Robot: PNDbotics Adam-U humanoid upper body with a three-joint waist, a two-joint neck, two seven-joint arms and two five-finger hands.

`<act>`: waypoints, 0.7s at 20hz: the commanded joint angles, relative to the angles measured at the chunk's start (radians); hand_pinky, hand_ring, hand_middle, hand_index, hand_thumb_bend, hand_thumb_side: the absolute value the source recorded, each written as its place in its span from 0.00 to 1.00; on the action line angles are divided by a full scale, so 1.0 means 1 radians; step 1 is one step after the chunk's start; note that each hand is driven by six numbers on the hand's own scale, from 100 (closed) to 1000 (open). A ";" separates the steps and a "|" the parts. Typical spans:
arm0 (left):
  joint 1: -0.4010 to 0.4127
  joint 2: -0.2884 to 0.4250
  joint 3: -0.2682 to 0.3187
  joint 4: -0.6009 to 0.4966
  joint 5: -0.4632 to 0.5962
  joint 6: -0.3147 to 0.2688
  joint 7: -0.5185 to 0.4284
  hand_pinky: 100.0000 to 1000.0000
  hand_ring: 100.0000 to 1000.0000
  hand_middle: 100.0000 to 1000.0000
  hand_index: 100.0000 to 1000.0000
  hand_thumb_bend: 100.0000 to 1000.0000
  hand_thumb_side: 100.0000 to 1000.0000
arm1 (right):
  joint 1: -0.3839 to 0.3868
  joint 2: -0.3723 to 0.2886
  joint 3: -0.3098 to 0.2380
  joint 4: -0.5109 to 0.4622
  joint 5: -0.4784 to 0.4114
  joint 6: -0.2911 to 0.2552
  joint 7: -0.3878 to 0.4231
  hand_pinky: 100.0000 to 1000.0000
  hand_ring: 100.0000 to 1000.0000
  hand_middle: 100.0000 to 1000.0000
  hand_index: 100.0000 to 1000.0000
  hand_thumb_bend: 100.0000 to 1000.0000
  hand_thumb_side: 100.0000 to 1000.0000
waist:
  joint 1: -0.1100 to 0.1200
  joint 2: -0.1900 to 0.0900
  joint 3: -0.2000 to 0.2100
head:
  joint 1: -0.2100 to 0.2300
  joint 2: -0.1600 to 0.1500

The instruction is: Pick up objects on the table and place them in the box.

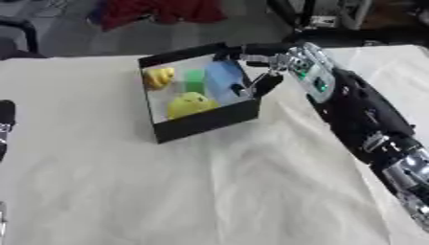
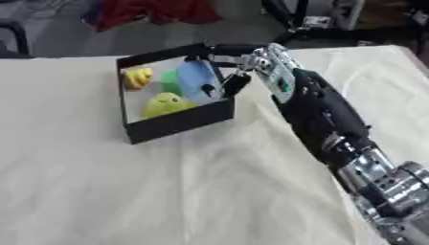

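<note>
**A:** Where is your right robot hand [image 1: 281,64] at this moment?

**B:** It reaches in from your right side and hangs over the far right corner of the box [image 1: 201,123], the black one standing on the tabletop [image 1: 209,191]. The palm shows its silver plate with green spots, and the fingers [image 1: 266,83] reach leftward over the box's right wall.

**A:** Are you grasping anything with it?

**B:** No, though the blue object shows between the fingers; they look relaxed rather than clenched (the dark fingertips blur against the dark rim, so whether they touch the wall I cannot tell). One dark fingertip sits just beside the blue object [image 1: 223,79].

**A:** And the things you were to pick up?

**B:** They lie inside the box. The blue object stands against the right wall, a green block [image 1: 194,80] just left of it, a yellow-orange piece [image 1: 159,77] at the far left corner, and a yellow-green rounded piece [image 1: 191,104] nearer to you, close to the front wall.

**A:** Your left robot hand [image 1: 5,127]?

**B:** Only a dark sliver of it shows at the left edge of the left eye view, well apart from the box; you cannot judge its fingers from that.

**A:** The tabletop itself?

**B:** A pale, wrinkled cloth covers it.
</note>
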 commanded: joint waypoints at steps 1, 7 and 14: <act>-0.017 0.009 0.010 -0.015 0.000 0.000 0.004 0.62 0.51 0.54 0.79 0.78 0.65 | -0.020 -0.025 -0.014 -0.019 0.011 0.023 -0.057 0.98 0.93 0.95 0.95 0.00 0.97 | 0.003 -0.006 0.000 | 0.003 -0.002; -0.017 0.008 0.010 -0.014 0.000 0.000 0.005 0.62 0.51 0.54 0.79 0.78 0.65 | -0.019 -0.021 -0.008 -0.011 0.017 0.055 -0.123 0.97 0.91 0.94 0.95 0.00 1.00 | 0.003 -0.006 0.000 | 0.004 -0.002; -0.017 0.008 0.010 -0.014 0.000 0.000 0.006 0.62 0.51 0.54 0.79 0.78 0.65 | -0.019 -0.018 -0.005 -0.007 0.018 0.067 -0.130 0.98 0.91 0.95 0.95 0.00 1.00 | 0.002 -0.005 0.001 | 0.005 -0.002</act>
